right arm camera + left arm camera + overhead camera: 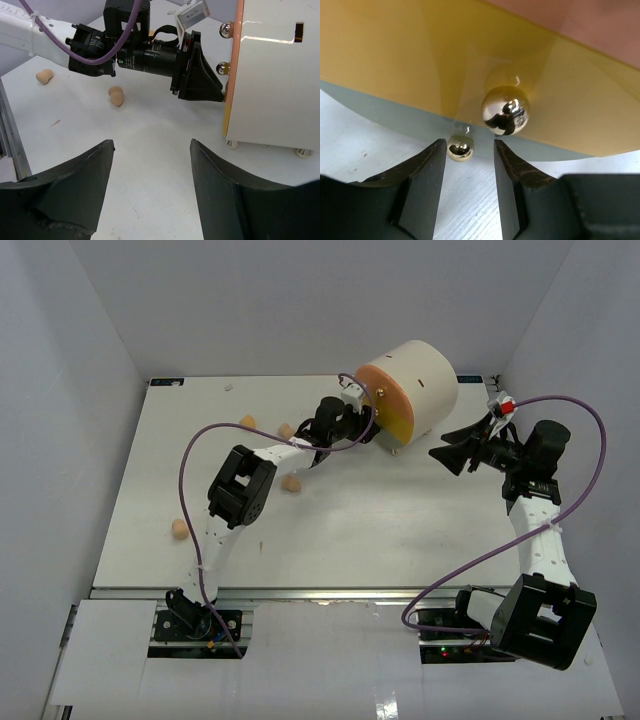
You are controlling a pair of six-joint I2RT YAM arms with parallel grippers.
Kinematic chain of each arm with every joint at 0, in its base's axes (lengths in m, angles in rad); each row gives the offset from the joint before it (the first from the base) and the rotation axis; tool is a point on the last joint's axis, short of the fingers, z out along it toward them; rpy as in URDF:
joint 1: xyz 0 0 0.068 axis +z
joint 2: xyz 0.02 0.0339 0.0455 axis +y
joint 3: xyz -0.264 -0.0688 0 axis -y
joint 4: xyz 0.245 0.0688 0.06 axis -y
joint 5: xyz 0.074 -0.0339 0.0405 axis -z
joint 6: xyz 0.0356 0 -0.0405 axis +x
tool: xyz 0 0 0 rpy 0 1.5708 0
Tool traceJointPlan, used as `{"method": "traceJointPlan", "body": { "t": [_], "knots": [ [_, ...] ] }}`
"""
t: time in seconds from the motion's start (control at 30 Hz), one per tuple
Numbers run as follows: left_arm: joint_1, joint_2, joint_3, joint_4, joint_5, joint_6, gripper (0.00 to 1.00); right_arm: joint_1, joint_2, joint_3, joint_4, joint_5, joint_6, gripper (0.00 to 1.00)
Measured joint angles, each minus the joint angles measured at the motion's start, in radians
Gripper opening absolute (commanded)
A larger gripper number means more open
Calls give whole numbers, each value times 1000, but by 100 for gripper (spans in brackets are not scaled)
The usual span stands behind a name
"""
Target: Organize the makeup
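Peach egg-shaped sponges lie on the white table: two at the back left [247, 422] [286, 430], one further forward [291, 483] and one at the left [179, 529]. Two of them show in the right wrist view [44, 76] [116, 95]. No palettes or lipstick tubes are in view. My left gripper [368, 426] is open, its tips right at the orange-yellow drawer front [420, 55] of the cream cylinder [415, 380]. A gold knob [505, 110] sits just above the right fingertip, and a smaller gold ball [460, 148] sits between the tips [470, 150]. My right gripper [445, 445] [152, 142] is open and empty, right of the cylinder.
The cylinder stands on small feet [230, 144] at the back of the table, with two gold knobs [226, 30] [221, 67] on its front. The walls of the enclosure close in the left, back and right sides.
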Motion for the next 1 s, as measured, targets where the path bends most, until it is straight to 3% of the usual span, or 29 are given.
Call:
{"method": "traceJointPlan", "body": {
  "t": [0.2,0.43,0.87,1.0],
  "knots": [
    [2,13,-6,-12,-7,10,67,-5,0,0,6,-4,7,69],
    [3,14,-14,-28,-8,27,65,-6,0,-1,18,-4,15,69],
    [12,41,44,-41,7,15,50,-13,0,-1,23,-15,27,69],
    [15,46,57,-52,12,9,38,-16,0,-1,24,-19,29,69]
  ]
}}
